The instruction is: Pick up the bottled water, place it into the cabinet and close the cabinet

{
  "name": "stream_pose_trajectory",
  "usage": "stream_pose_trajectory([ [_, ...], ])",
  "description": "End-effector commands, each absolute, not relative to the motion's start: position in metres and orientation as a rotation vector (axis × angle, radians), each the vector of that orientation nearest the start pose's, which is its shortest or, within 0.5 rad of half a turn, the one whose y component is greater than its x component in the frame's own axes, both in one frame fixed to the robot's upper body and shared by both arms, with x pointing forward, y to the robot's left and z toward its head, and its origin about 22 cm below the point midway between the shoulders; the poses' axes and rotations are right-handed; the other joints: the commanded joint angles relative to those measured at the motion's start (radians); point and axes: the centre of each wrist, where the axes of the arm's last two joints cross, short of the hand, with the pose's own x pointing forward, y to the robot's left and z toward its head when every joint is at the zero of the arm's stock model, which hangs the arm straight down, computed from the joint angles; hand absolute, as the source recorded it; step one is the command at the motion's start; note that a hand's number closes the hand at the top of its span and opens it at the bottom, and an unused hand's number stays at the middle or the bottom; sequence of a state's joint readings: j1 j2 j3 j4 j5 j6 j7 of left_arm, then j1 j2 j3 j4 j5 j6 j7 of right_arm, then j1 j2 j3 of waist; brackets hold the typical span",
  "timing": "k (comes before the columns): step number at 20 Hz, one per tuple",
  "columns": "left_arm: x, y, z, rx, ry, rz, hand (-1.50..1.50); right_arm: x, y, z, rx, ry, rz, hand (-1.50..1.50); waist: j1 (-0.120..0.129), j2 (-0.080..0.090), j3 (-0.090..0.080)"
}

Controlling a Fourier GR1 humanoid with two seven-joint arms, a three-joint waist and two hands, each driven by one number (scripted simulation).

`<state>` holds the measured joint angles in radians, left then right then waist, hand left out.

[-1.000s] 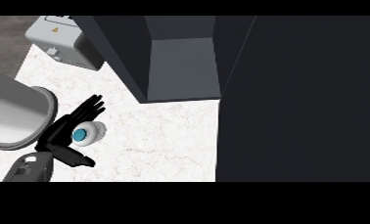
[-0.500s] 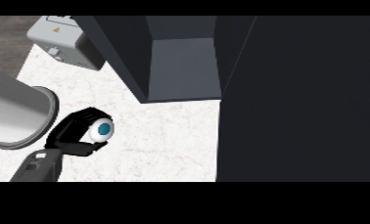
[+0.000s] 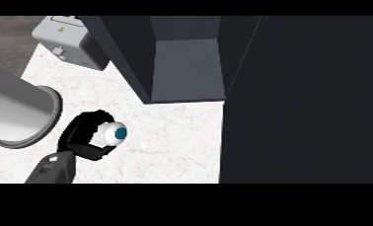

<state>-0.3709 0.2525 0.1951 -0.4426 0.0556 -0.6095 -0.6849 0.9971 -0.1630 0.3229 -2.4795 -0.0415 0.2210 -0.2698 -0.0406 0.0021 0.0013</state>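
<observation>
Bottled water [image 3: 114, 132] sits in my left hand [image 3: 86, 138], seen from above so its white top with the blue-green cap faces up. My fingers are curled round it, thumb on the near side, and most of the bottle's body is hidden under them. My grey forearm [image 3: 53, 169] comes in from the lower edge, nearer than the bottle. Under the bottle is the white marbled bench [image 3: 167, 146]. Just left of the bottle lies a large grey metal cylinder [image 3: 22, 116], apart from my hand. Farther off than the bottle and to its right stands the dark cabinet [image 3: 182, 67], its grey inside showing; its dark door [image 3: 299, 101] fills the space well right of the bottle. Farthest, beyond the bottle to the left, a light grey box [image 3: 69, 40] with small marks stands beside the cabinet.
</observation>
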Motion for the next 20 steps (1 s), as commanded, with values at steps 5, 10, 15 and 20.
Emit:
stream_pose_trajectory([
  [5,0.226,0.249,-0.172,-0.232,-1.668,0.328,1.5,0.031,-0.227,0.114,0.168,-1.823,0.061,-1.5,0.024,-0.002,-0.003],
  [10,0.223,0.236,-0.17,-0.288,-1.714,0.298,1.5,0.028,-0.243,0.119,0.171,-1.835,0.083,-1.5,0.031,-0.006,-0.001],
  [15,0.265,0.21,-0.141,-0.357,-1.676,0.289,1.5,0.031,-0.24,0.128,0.177,-1.832,0.062,-1.5,0.031,-0.005,-0.001],
  [20,0.28,0.19,-0.118,-0.348,-1.665,0.269,1.5,0.024,-0.231,0.124,0.187,-1.814,0.061,-1.5,0.024,-0.007,-0.002],
])
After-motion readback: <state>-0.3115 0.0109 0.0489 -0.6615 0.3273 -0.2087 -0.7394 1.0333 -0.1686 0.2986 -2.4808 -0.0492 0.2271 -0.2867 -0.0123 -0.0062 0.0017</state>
